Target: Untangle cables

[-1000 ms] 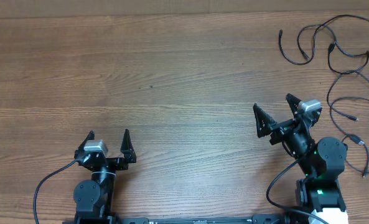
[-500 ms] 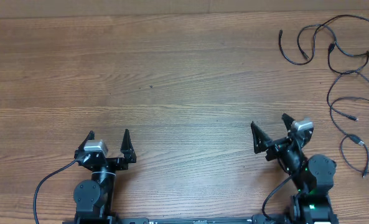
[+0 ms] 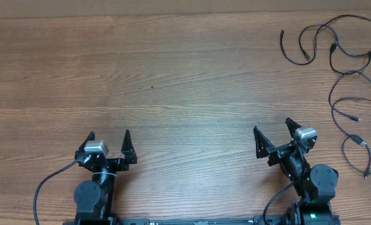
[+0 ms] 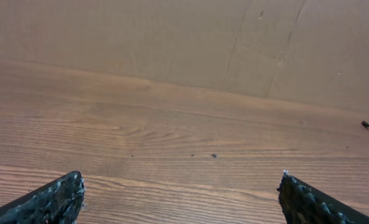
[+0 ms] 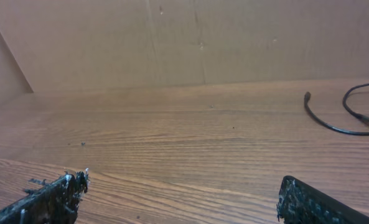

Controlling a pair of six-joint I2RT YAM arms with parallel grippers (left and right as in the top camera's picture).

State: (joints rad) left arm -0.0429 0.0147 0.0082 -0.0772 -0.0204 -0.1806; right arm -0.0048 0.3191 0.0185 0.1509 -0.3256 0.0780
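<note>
On the wooden worktop (image 3: 185,75), the left gripper (image 3: 109,134) sits near the front edge, left of centre, with its jaws spread as wide as they go and nothing between them. In the left wrist view its two dark fingertips (image 4: 60,198) stand far apart over bare wood grain, and a brown cardboard wall (image 4: 172,43) rises behind the worktop's far edge. The right gripper (image 3: 272,125) sits near the front edge toward the right, angled slightly left. Its jaws are also fully open and hold nothing, and both fingers are clear of any cord. The cables (image 3: 333,47) lie in the far right corner and trail down along the right edge. They are thin black cords in loose overlapping loops with small plug ends, well apart from both grippers. From the right wrist, one curved cord (image 5: 333,129) with a plug tip rests on the wood ahead and to the right, well away from the fingers.
</note>
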